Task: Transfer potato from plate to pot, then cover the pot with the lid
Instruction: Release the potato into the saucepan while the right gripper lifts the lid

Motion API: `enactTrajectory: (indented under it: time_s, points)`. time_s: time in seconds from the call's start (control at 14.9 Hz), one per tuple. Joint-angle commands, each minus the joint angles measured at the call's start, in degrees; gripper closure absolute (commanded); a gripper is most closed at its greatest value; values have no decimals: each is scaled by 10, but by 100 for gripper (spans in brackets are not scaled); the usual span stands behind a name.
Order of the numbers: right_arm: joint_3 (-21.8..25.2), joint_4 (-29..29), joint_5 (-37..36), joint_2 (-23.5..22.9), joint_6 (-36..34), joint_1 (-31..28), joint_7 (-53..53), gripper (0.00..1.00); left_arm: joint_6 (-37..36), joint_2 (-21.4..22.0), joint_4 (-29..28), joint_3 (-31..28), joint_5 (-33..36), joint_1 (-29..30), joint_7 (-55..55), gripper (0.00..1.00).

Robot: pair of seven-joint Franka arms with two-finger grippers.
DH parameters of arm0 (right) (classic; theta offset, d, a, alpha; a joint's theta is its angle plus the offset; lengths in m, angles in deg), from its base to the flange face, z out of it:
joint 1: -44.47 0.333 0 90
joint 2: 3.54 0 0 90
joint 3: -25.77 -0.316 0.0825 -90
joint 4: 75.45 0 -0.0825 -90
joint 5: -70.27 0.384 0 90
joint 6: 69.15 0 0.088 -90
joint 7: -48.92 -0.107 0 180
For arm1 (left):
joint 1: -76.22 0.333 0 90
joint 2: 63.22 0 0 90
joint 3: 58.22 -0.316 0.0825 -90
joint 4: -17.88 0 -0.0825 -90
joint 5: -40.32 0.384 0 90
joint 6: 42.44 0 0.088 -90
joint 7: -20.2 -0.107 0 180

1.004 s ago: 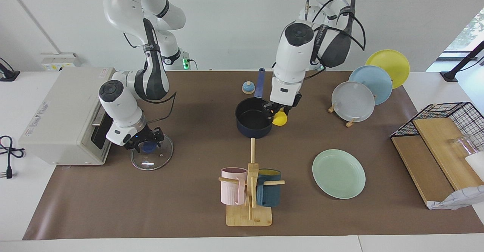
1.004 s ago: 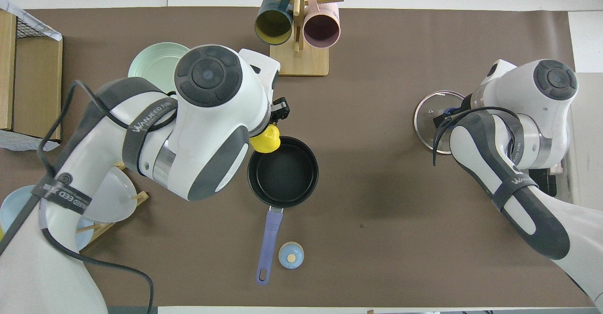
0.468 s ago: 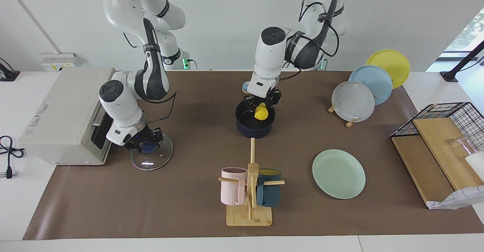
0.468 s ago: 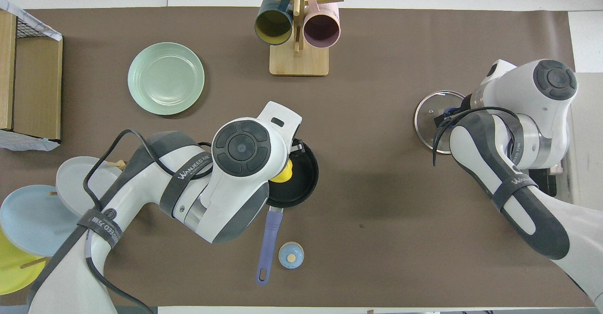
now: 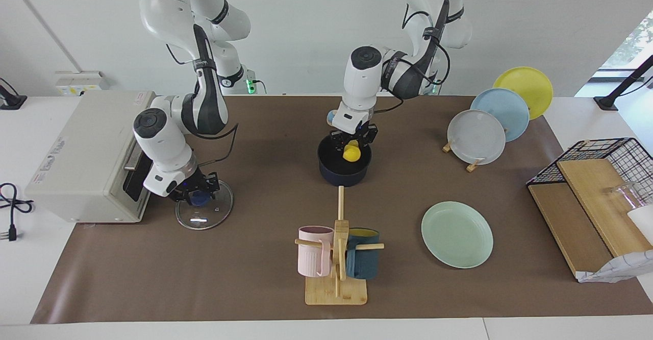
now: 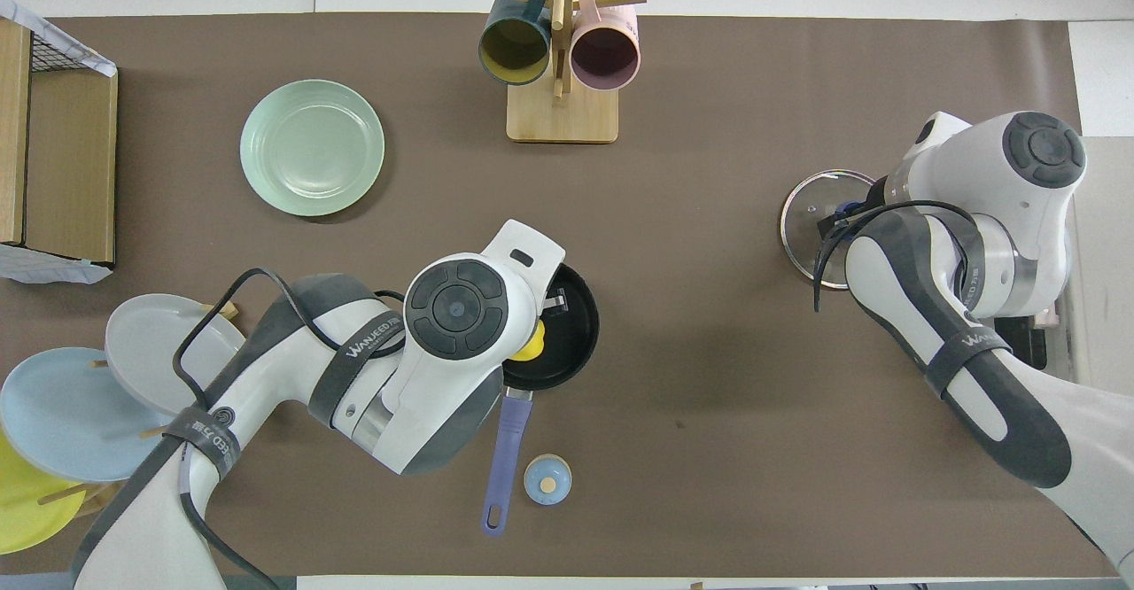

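The yellow potato (image 5: 351,153) (image 6: 530,347) hangs in the mouth of the dark blue pot (image 5: 332,175) (image 6: 574,342), and my left gripper (image 5: 352,146) is shut on it from above. The pot's long blue handle (image 6: 505,453) points toward the robots. The mint-green plate (image 5: 456,234) (image 6: 312,147) lies bare, farther from the robots and toward the left arm's end. The glass lid (image 5: 205,216) (image 6: 804,218) rests flat on the mat in front of the toaster oven. My right gripper (image 5: 199,195) is down on the lid, shut on its blue knob.
A wooden mug rack (image 5: 336,278) with a pink and a teal mug stands farther from the robots than the pot. A small blue dome (image 6: 547,479) sits beside the pot handle. Upright plates (image 5: 477,136), a toaster oven (image 5: 86,153) and a wire basket (image 5: 607,151) with boards line the ends.
My left arm carried the potato from beside the pot's rim to over the pot and lowered it. My right gripper closed on the lid's knob.
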Motion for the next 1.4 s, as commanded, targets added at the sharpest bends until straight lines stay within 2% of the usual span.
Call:
enactTrajectory:
  time_s: [0.0,0.33,0.54,0.6,0.67,0.8,0.87,0.94,1.07,1.34]
  points:
    - [-4,26,3,6,-41,-1,2,37,22,-2,-22,-8,9,-15,-8,100]
    - [-6,62,11,20,-103,4,-5,40,41,-22,-25,-9,9,-27,-7,100]
    - [-32,88,11,31,-146,4,-41,41,50,-28,-26,-9,9,-35,-8,100]
    - [-39,92,11,34,-152,4,-50,42,50,-28,-26,-9,9,-35,-9,93]
    - [-46,96,11,36,-157,4,-57,42,49,-28,-26,-9,9,-35,-9,73]
    - [-52,107,10,37,-172,3,-68,47,47,-28,-24,-10,9,-35,-11,23]
    - [-54,109,10,37,-176,4,-68,56,45,-28,-24,-10,9,-35,-15,10]
    - [-55,113,10,37,-181,3,-68,76,43,-28,-22,-10,9,-35,-18,0]
    - [-55,118,9,37,-187,4,-68,100,28,-20,-17,-10,9,-32,-24,0]
    - [-55,121,5,36,-191,4,-65,100,-67,1,40,-13,9,-12,-55,0]
